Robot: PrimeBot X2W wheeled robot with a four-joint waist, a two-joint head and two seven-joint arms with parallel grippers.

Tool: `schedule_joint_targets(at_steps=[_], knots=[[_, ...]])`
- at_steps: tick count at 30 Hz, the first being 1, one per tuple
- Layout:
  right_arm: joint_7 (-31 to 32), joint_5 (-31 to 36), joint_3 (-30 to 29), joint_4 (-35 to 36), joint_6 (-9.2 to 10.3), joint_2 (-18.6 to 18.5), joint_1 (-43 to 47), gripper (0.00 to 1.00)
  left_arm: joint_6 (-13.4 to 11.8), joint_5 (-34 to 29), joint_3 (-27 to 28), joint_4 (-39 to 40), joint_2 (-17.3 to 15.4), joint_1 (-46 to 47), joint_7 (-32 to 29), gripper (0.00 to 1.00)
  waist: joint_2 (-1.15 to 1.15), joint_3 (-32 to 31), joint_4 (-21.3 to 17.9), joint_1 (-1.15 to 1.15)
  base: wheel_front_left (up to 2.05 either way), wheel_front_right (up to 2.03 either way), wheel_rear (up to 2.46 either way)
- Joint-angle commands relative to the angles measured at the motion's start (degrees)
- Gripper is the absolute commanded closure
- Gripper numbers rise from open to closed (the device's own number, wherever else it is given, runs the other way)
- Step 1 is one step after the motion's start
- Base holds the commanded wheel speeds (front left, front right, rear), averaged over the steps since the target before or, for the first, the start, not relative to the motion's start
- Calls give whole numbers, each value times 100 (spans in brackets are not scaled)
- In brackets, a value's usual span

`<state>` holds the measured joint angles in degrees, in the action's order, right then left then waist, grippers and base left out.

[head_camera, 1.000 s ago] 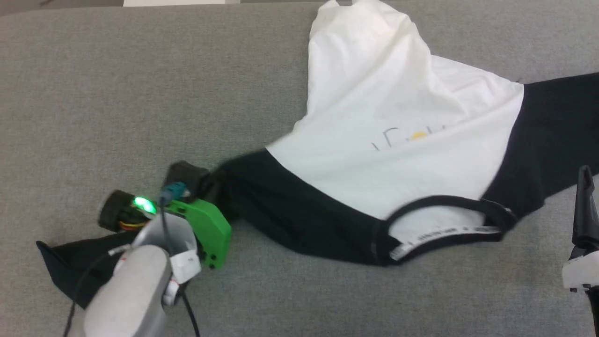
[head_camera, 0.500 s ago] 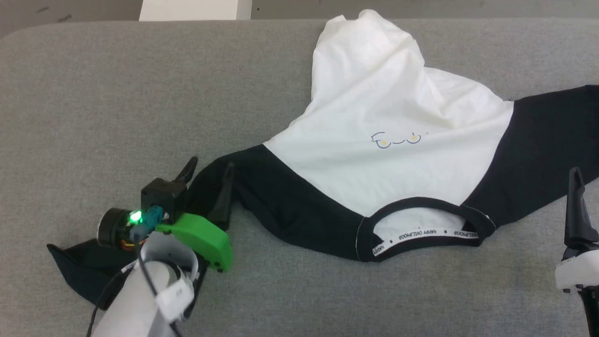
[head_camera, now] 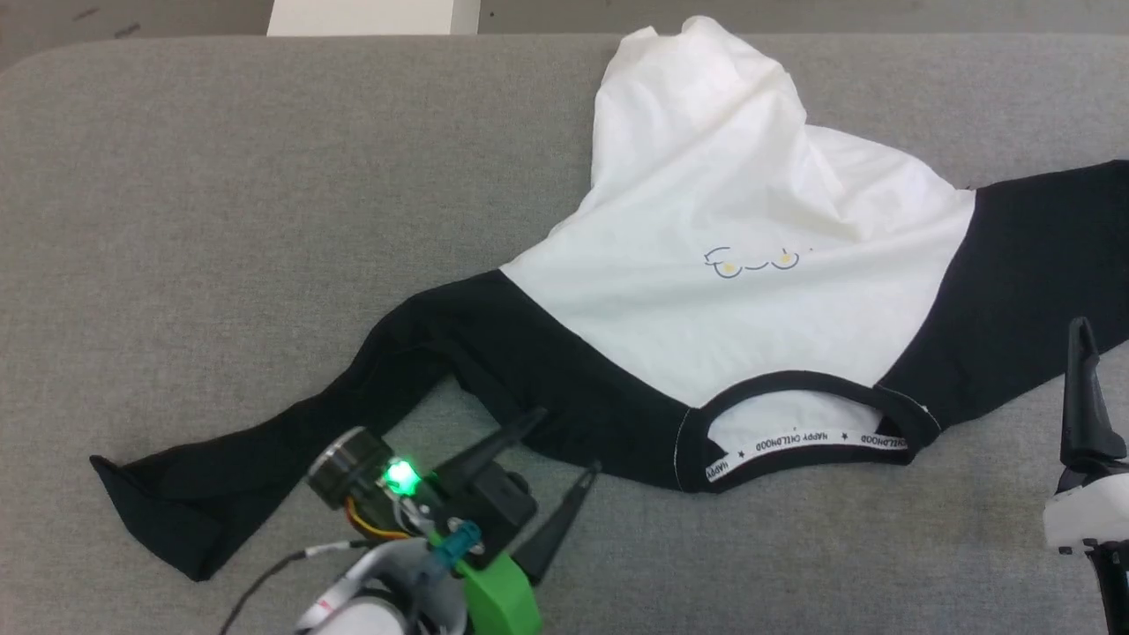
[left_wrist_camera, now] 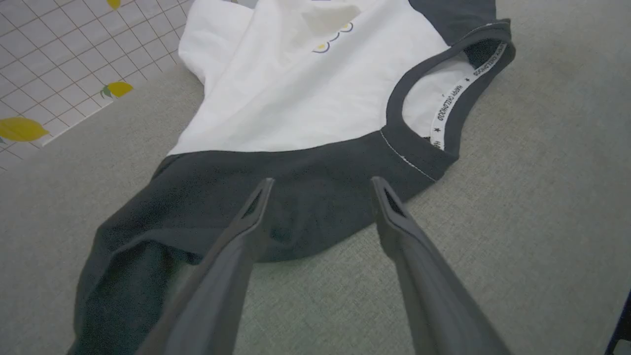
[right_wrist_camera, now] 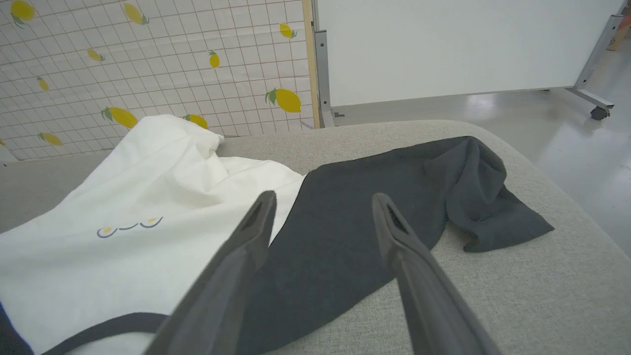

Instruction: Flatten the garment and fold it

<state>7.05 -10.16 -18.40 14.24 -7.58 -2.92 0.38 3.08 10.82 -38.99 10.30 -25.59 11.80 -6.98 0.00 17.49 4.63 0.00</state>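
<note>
The garment [head_camera: 732, 220] lies face up on the grey table [head_camera: 220, 176], its white body bunched toward the far edge and a small print [head_camera: 750, 261] on the chest. Its left black sleeve [head_camera: 265, 450] stretches out to the lower left, and the right sleeve [right_wrist_camera: 443, 192] lies crumpled near the table's right end. The black neckband [head_camera: 794, 414] faces me. My left gripper [head_camera: 566, 439] is open at the near edge of the black shoulder [left_wrist_camera: 305, 197], holding nothing. My right gripper [right_wrist_camera: 324, 196] hovers open above the right sleeve, with one finger [head_camera: 1080, 388] showing in the head view.
A white panel [head_camera: 370, 16] stands beyond the table's far edge. Behind the table are a lemon-patterned grid wall [right_wrist_camera: 148, 59] and a white board on a wheeled frame [right_wrist_camera: 443, 49]. The table's rounded right end [right_wrist_camera: 567, 222] drops to a shiny floor [right_wrist_camera: 567, 138].
My left gripper opened and let go of the left sleeve, then moved right and nearer to the shoulder. The sleeve now lies stretched out but not flat. The right gripper stayed put.
</note>
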Motion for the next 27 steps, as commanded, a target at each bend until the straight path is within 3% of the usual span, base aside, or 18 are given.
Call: schedule_joint_targets(at_steps=[1, 7, 16, 20, 21, 22, 27], knots=[[-5, -25, 24, 41, 9, 4, -21, 0, 75, -96, -98, -111, 69, 125, -25, 0, 0, 126, -44, 0, 0, 0, 0], [28, 20, 4, 116, 9, 4, -83, 0, 210, -362, -482, -703, 234, 520, -117, 0, 0, 340, -128, 0, 0, 0, 0], [29, 8, 35, 122, 9, 4, -127, 0, 335, -887, -1017, -1604, 122, 1029, -404, 0, 0, 430, -225, 0, 0, 0, 0], [37, 4, 44, 112, 9, 4, -130, 0, 139, -898, -943, -1830, 235, 1100, -237, 0, 0, 411, -256, 0, 0, 0, 0], [43, 4, 44, 112, 9, 4, -131, 0, 53, -876, -893, -1898, 277, 1104, -187, 58, 0, 400, -261, 0, 0, 0, 0], [48, 3, 43, 112, 9, 4, -132, 0, -15, -828, -841, -1947, 319, 1092, -138, 100, 0, 387, -265, 0, 0, 0, 0], [69, 0, 26, 97, 9, 4, -98, 0, -362, -456, -485, -2087, 460, 923, 96, 100, 0, 253, -258, 0, 0, 0, 0]])
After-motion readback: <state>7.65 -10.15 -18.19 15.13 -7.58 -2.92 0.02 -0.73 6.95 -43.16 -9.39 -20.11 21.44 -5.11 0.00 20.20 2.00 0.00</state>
